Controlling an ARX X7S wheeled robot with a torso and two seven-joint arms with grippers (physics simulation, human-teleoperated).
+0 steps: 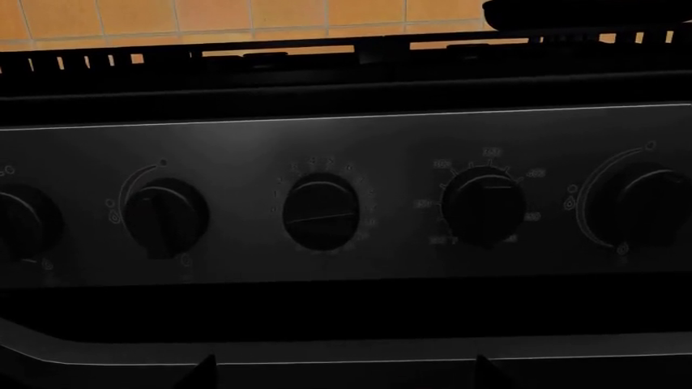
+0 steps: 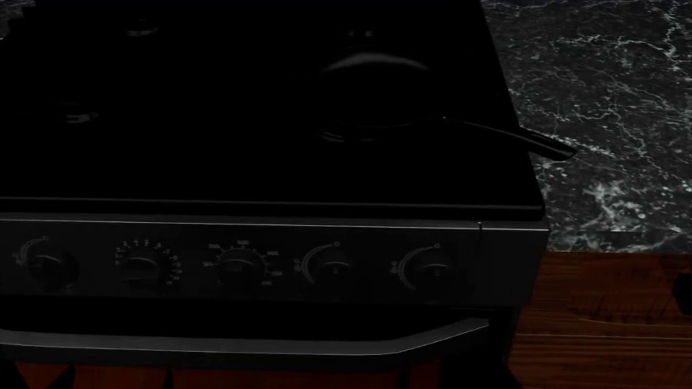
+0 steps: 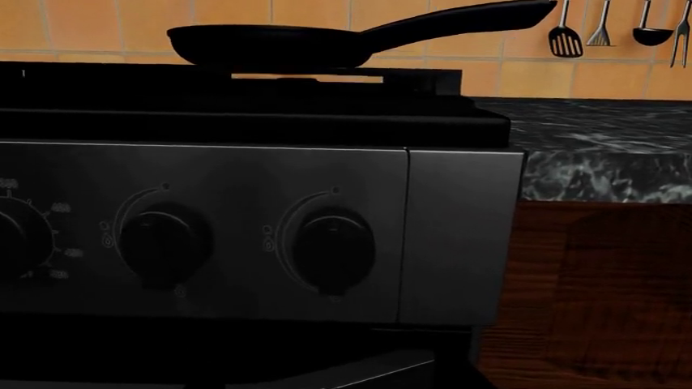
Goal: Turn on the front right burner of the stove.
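The stove (image 2: 259, 170) is a black range with a flat cooktop and a dark grey control strip of six round knobs (image 2: 240, 266). A dark frying pan (image 2: 368, 89) sits on the right of the cooktop. A faint ring edge of the front right burner (image 2: 340, 134) shows under the pan. In the left wrist view my left gripper (image 1: 346, 377) is open. Only its dark fingertips (image 1: 206, 371) show. It faces the third knob (image 1: 320, 212) from the left, apart from the strip. The right wrist view faces the two rightmost knobs (image 3: 333, 247). My right gripper's fingertips just show.
The pale grey bar handle (image 2: 249, 344) runs below the knobs. A dark marble counter (image 2: 605, 97) lies right of the stove, above a red-brown wooden cabinet (image 2: 605, 324). The pan handle (image 2: 519, 139) juts over the counter. Utensils (image 3: 562, 36) hang on the orange tiled wall.
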